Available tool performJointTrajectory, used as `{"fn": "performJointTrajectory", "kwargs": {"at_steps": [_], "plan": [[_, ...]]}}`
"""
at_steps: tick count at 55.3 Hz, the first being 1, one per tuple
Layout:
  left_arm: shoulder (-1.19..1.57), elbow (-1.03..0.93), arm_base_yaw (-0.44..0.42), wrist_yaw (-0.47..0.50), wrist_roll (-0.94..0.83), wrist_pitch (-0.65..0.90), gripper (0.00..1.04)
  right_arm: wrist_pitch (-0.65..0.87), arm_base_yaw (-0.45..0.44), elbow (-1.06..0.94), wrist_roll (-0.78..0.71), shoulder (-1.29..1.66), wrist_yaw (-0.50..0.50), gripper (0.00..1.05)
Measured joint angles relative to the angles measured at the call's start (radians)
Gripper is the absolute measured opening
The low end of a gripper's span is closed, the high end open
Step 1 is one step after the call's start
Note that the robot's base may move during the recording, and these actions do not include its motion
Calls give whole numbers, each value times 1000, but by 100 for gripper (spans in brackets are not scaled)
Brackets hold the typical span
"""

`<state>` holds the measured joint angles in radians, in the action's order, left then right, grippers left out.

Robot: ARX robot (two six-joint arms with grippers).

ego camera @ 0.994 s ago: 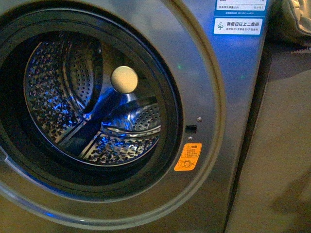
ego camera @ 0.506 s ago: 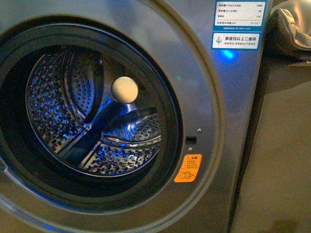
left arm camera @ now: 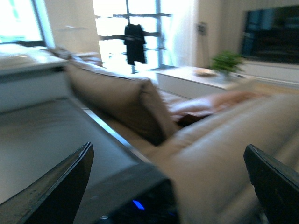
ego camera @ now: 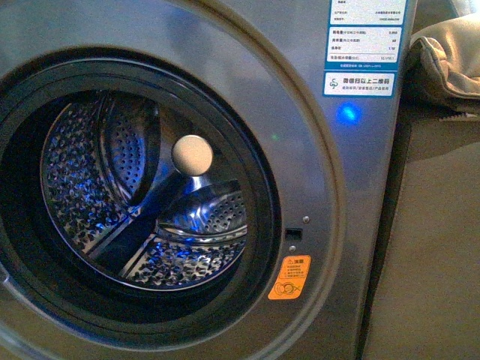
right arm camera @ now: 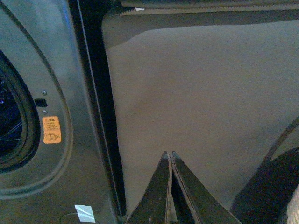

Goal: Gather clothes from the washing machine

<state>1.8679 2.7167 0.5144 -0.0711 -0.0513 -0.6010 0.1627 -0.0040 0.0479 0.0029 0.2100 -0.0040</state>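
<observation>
Clothes: none visible at the machine; no dark fabric in the visible part of the drum, so either already out or hidden low in the part out of frame. Cannot tell which.
Washing machine [ego camera: 330, 195]: grey front-loader filling the front view, door open, nothing blocking the opening.
Drum [ego camera: 142, 202]: bare perforated steel, blue glints, pale round knob [ego camera: 192, 155] at the back centre.
Orange sticker [ego camera: 289, 277]: on the front panel just right of the door ring; also seen from the right wrist.
Right gripper [right arm camera: 169, 191]: fingers pressed together, holding nothing; beside the machine's right edge, facing the sofa's plain brown side [right arm camera: 196, 93], the opening off to the sticker's far side.
Left gripper [left arm camera: 168, 182]: fingers [left arm camera: 60, 191] spread wide, empty; facing a beige sofa [left arm camera: 140, 102] and bright windows, away from the drum.
Nearer arm: right, judging by the door ring in its view.
Next move: likely a swing back toward the opening, straight in along the drum's axis, if anything remains.
</observation>
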Motion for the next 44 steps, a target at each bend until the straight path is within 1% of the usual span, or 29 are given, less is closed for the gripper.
{"fn": "performJointTrajectory", "kwargs": {"at_steps": [1,2,6,7,8,11,13,21,26,31,34,38,42,44], "plan": [[-16,-23,-12,14,1,14,98,-2,0,-1,0,-2,0,2],[-61,-86,-40,40,3,52,98,-3,0,-3,0,-6,0,2],[-198,-273,-110,69,20,138,98,-13,0,-10,0,-23,4,2],[-242,-330,-129,77,27,156,98,-24,0,-14,0,-35,4,2],[-301,-411,-150,83,34,180,98,-71,0,-19,0,-74,4,2],[-399,-543,-171,80,57,212,98,-142,0,-40,0,-147,-1,2],[-469,-649,-182,78,71,237,98,-161,1,-43,-1,-183,-2,2],[-604,-919,-220,51,129,311,98,-161,3,-43,-1,-204,0,2],[-634,-1102,-288,75,190,363,98,-162,3,-43,-1,-205,1,2],[-637,-1242,-346,112,255,399,98,-162,3,-43,-1,-206,0,2],[-643,-1302,-365,125,286,421,98,-162,3,-43,-1,-206,0,2],[-662,-1367,-371,158,309,450,98,-162,3,-43,-1,-206,0,2],[-677,-1390,-371,163,326,446,98,-162,3,-43,-1,-206,0,2],[-688,-1403,-365,183,303,454,96,-162,3,-43,-1,-206,0,2]]}}
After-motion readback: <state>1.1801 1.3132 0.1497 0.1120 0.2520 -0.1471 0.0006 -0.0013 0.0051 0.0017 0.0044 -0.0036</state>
